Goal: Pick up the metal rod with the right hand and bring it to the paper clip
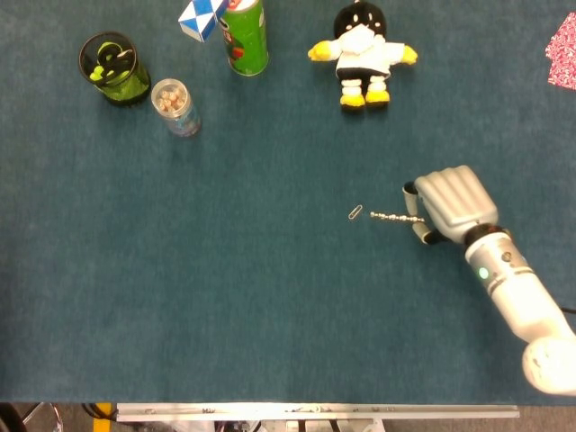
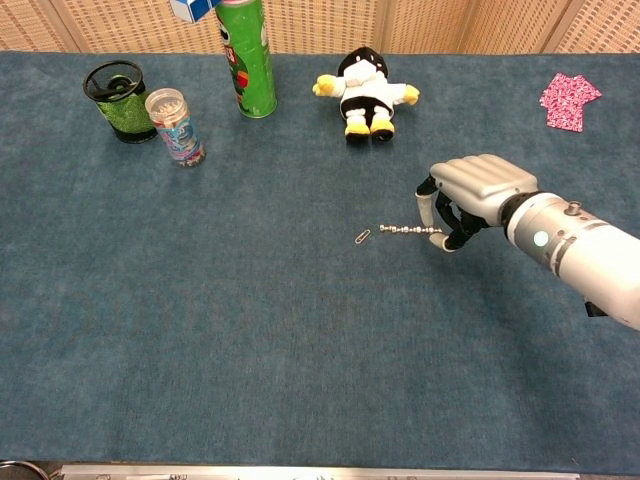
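Right hand: the right hand (image 1: 450, 205) (image 2: 470, 195) is curled over the right end of the metal rod (image 1: 387, 217) (image 2: 403, 230), fingers clamped on it; the back of the hand faces up.
Metal rod: lies about level, pointing left from the hand. Its free tip is just beside the paper clip (image 1: 356, 213) (image 2: 362, 237), with a small gap between them in both views.
Paper clip: lies flat on the table (image 1: 225, 297) (image 2: 220, 330), near the middle, left of the rod tip.
Left hand: shows in neither view.
Far left of table: a black mesh cup (image 1: 112, 67) (image 2: 118, 100) with green contents, and just right of it a clear jar (image 1: 175, 105) (image 2: 174, 125) with small colourful things inside.
Far middle: a tall green can (image 1: 245, 34) (image 2: 245, 55) stands upright, with a blue and white cube (image 1: 202, 18) (image 2: 193, 9) beside its top on the left.
Plush doll: a black, white and yellow toy (image 1: 362, 54) (image 2: 364, 92) lies right of the can.
Far right corner: a pink patterned cloth (image 1: 562, 52) (image 2: 569, 100) lies well apart from the hand.
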`<control>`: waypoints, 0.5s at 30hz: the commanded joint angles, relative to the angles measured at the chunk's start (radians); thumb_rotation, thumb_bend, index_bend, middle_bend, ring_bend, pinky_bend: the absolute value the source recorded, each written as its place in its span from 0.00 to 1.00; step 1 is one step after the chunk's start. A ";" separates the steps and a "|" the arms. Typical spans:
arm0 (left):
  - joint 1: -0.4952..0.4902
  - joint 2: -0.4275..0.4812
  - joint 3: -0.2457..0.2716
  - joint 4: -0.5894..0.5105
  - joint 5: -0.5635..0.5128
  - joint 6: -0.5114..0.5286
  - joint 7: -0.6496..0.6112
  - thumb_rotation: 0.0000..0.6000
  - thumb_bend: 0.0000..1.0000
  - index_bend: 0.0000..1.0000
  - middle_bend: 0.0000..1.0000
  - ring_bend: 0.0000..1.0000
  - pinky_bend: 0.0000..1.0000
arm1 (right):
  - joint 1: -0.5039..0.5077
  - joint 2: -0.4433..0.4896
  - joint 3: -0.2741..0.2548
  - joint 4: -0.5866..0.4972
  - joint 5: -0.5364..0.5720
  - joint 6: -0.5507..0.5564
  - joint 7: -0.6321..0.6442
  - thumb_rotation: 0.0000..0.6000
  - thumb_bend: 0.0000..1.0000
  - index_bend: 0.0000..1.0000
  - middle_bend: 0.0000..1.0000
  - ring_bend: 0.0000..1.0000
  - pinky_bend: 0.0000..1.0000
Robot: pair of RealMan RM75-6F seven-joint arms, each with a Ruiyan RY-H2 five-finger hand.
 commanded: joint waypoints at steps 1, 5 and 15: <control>0.003 -0.001 0.000 0.003 -0.001 0.004 -0.003 1.00 0.21 0.10 0.10 0.07 0.05 | 0.033 -0.029 0.017 0.030 0.051 -0.015 -0.022 1.00 0.44 0.59 0.81 0.87 1.00; 0.005 -0.002 -0.001 0.006 0.001 0.007 -0.006 1.00 0.20 0.10 0.10 0.07 0.04 | 0.062 -0.053 0.023 0.043 0.088 -0.015 -0.041 1.00 0.44 0.59 0.81 0.87 1.00; 0.003 -0.002 -0.002 0.010 0.004 0.004 -0.009 1.00 0.21 0.10 0.10 0.07 0.04 | 0.086 -0.059 0.012 0.032 0.116 0.009 -0.053 1.00 0.44 0.59 0.81 0.87 1.00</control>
